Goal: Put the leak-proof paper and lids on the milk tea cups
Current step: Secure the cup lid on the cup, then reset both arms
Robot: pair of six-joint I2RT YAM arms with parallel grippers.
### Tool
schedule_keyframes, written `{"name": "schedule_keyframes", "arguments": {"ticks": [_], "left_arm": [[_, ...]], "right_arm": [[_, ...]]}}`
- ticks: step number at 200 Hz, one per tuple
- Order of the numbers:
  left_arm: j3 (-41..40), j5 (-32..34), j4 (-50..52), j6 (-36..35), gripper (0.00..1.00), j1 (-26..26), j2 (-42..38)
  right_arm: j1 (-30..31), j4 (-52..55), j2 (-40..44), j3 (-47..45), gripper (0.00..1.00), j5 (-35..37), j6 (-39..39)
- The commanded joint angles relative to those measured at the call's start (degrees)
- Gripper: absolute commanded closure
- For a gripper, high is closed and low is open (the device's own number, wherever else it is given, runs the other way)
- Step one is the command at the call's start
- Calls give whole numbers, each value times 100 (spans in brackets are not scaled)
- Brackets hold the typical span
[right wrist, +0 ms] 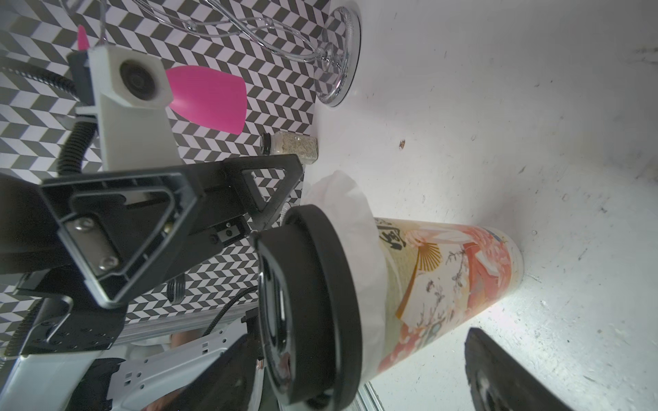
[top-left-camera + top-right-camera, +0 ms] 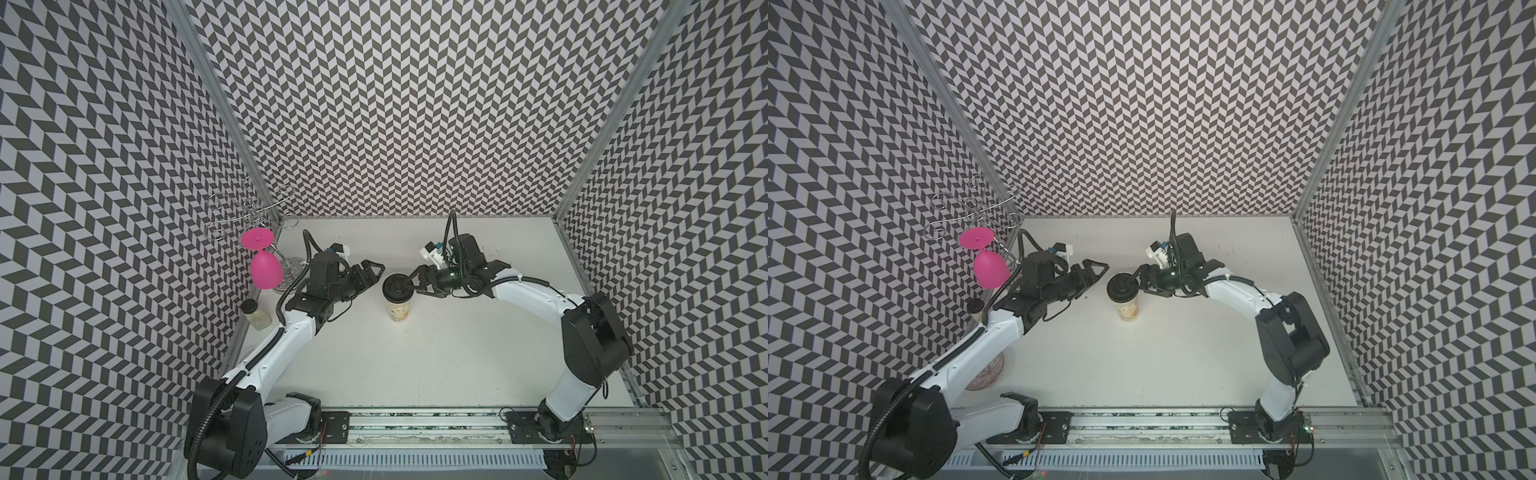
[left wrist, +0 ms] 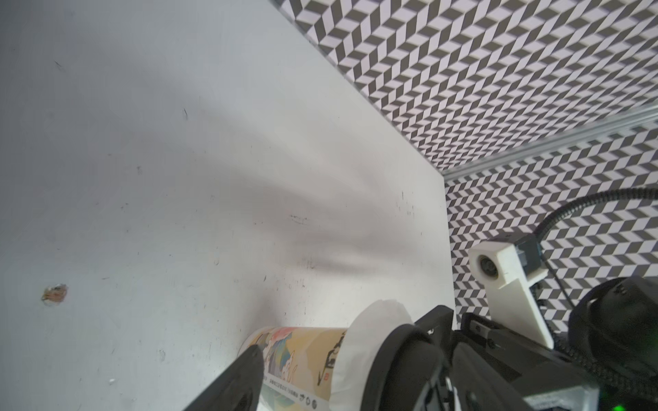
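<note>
The milk tea cup [image 2: 400, 311] [image 2: 1128, 311] stands upright mid-table, cream with coloured print. A black lid [image 2: 397, 286] [image 1: 320, 302] caps it. The leak-proof paper [image 1: 359, 220] [image 3: 363, 341] sits under the lid, and its whitish crinkled edge hangs over the cup's rim. My left gripper [image 2: 371, 275] [image 2: 1096, 272] is open just left of the lid, without touching it; one finger [image 3: 242, 380] shows beside the cup [image 3: 302, 359]. My right gripper [image 2: 414, 282] [image 2: 1140, 281] is open at the lid's right side. Its fingers straddle the cup's top, and one finger [image 1: 498, 373] stands apart from the cup [image 1: 445, 277].
A pink goblet [image 2: 264, 270] hangs upside down from a wire rack [image 2: 249, 212] at the back left corner. A small clear jar with a black cap [image 2: 256, 314] stands by the left wall. Patterned walls enclose three sides. A metal rail [image 2: 415, 428] runs along the front.
</note>
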State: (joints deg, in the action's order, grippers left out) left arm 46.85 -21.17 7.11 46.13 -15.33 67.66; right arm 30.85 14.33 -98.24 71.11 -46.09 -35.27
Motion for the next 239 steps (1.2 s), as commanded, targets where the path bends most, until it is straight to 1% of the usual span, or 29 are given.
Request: {"name": "schedule_keyframes", "arguments": {"ticks": [1, 13, 25, 38, 52, 68, 71, 77, 86, 100, 104, 113, 120, 122, 126, 131, 144, 152, 160, 171, 180, 191, 200, 206, 213, 217, 224, 230, 239], "left_arm": [[321, 884, 353, -377, 0, 48, -403], [349, 1312, 421, -579, 0, 56, -631], [324, 1790, 456, -834, 0, 74, -842], [109, 2420, 288, -1302, 0, 74, -1085], [-416, 3183, -258, -2060, 0, 74, -1393], [-1333, 3900, -1435, -3251, 0, 73, -1762], [-1509, 3990, -1684, -3451, 0, 79, -1807], [-1821, 4146, -2121, -3776, 0, 102, -1874], [-2169, 4195, -2666, -4241, 0, 190, -1877], [-2429, 4209, -3061, -4465, 0, 408, -1671], [-2469, 4193, -3128, -4473, 0, 462, -1585], [-2594, 4142, -3408, -4465, 0, 593, -1374], [-2708, 4068, -3678, -4457, 0, 680, -1198], [-2747, 4055, -3800, -4449, 0, 703, -1148], [-2828, 4037, -3976, -4420, 0, 755, -1042], [-2933, 4012, -4315, -4378, 0, 805, -896], [-3186, 3937, -5074, -4318, 0, 919, -449], [-3308, 3920, -5534, -4314, 0, 959, -158], [-3417, 3899, -6007, -4315, 0, 986, 137], [-3546, 3762, -6670, -4422, 0, 1003, 542], [-3603, 3749, -7244, -4550, 0, 1022, 860], [-3533, 3644, -7580, -4586, 0, 1076, 1136], [-3459, 3231, -7720, -4510, 0, 1258, 1422], [-3470, 3169, -7880, -4508, 0, 1278, 1619], [-3582, 3163, -8350, -4501, 0, 1286, 1908], [-3661, 3128, -8712, -4537, 0, 1287, 2103], [-3712, 3114, -9271, -4577, 0, 1305, 2378], [-3648, 3047, -9057, -4510, 0, 1349, 2325], [-3344, 3018, -7835, -4274, 0, 1438, 2007]], "right_arm": [[-202, 50, 551, 421, 4, 108, 150], [-346, 182, 745, 524, 2, 166, 209], [-542, 365, 952, 562, 1, 279, 325], [-841, 501, 1260, 430, 2, 633, 528], [-1213, 465, 1705, 11, 3, 1460, 749], [-1551, 106, 2263, -750, 4, 2984, 1016], [-1582, -53, 2389, -925, 4, 3253, 1103], [-1620, -365, 2616, -1328, 4, 4065, 1225], [-1643, -1231, 2980, -2032, 4, 5096, 1498], [-1674, -2681, 3381, -3185, 5, 6365, 2148], [-1679, -3179, 3456, -3531, 5, 6629, 2351], [-1692, -4427, 3553, -4280, 5, 6909, 3196], [-1709, -5346, 3501, -4758, 0, 7169, 3653], [-1735, -5536, 3464, -4895, 0, 7246, 3699], [-1821, -5880, 3365, -5077, 1, 7298, 3739], [-1972, -6151, 3218, -5218, 1, 7182, 3722], [-2350, -6192, 2771, -5285, 0, 6984, 3357], [-2503, -6289, 2471, -5325, 0, 6797, 3278], [-2585, -6946, 2138, -5486, 0, 6779, 3223], [-2659, -8049, 1770, -5669, 0, 6577, 3357], [-2839, -8183, 1614, -5621, 1, 5988, 3173], [-2863, -7744, 1370, -5372, 3, 5721, 3211], [-2873, -8435, 1095, -5578, 2, 5504, 3291], [-2859, -9028, 952, -5774, 2, 5399, 3358], [-2869, -9640, 803, -6060, 2, 5443, 3348], [-2871, -9672, 792, -6069, 2, 5474, 3328], [-2872, -9275, 905, -5964, 1, 5494, 3310], [-2868, -8897, 981, -5892, 0, 5504, 3313], [-2853, -8493, 1107, -5657, 0, 5474, 3383]]}}
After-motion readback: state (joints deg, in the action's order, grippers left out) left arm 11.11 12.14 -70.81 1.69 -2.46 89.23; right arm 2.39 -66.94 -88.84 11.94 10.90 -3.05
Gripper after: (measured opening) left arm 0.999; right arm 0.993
